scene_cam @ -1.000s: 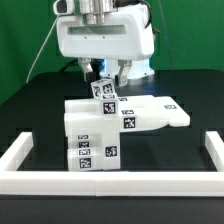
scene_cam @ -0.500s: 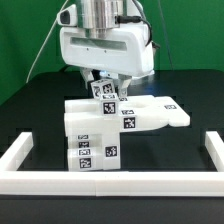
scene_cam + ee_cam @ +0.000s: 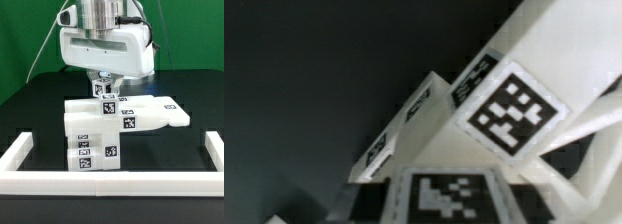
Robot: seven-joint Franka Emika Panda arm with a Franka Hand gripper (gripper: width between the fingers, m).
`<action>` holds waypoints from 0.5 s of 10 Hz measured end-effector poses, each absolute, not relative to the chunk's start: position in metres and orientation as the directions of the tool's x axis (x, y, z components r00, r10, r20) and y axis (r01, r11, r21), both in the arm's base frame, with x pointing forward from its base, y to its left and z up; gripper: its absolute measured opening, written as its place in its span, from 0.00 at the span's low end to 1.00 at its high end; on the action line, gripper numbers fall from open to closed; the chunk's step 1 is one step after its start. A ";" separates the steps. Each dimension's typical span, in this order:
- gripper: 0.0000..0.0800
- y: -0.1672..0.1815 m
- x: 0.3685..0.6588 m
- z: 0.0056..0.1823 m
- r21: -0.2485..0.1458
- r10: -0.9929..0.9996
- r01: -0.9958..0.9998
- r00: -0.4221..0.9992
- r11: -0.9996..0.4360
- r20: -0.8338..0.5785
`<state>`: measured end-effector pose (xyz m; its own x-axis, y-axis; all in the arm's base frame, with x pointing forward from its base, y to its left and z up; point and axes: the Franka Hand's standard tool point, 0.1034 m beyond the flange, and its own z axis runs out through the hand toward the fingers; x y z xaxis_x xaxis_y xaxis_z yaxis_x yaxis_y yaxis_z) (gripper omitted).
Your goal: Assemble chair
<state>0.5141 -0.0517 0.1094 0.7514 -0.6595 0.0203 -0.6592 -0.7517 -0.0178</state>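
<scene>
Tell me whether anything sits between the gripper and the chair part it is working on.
Nothing visible does. The gripper is right at the tagged upright piece on the chair assembly; no other object lies between them.

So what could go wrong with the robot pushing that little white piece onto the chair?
The tagged post stands on top of the chair right under the pincer. If it is tilted it might jam or tip instead of seating. The flat slab juts out sideways, so pressing down could rock the whole stack.
</scene>
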 end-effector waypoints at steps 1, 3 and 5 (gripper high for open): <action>0.34 -0.052 0.514 0.109 -0.018 -0.659 -0.659 0.751 -0.752 0.020; 0.34 -0.052 0.514 0.109 -0.018 -0.659 -0.659 0.751 -0.752 0.020; 0.34 -0.052 0.514 0.109 -0.018 -0.659 -0.659 0.751 -0.752 0.020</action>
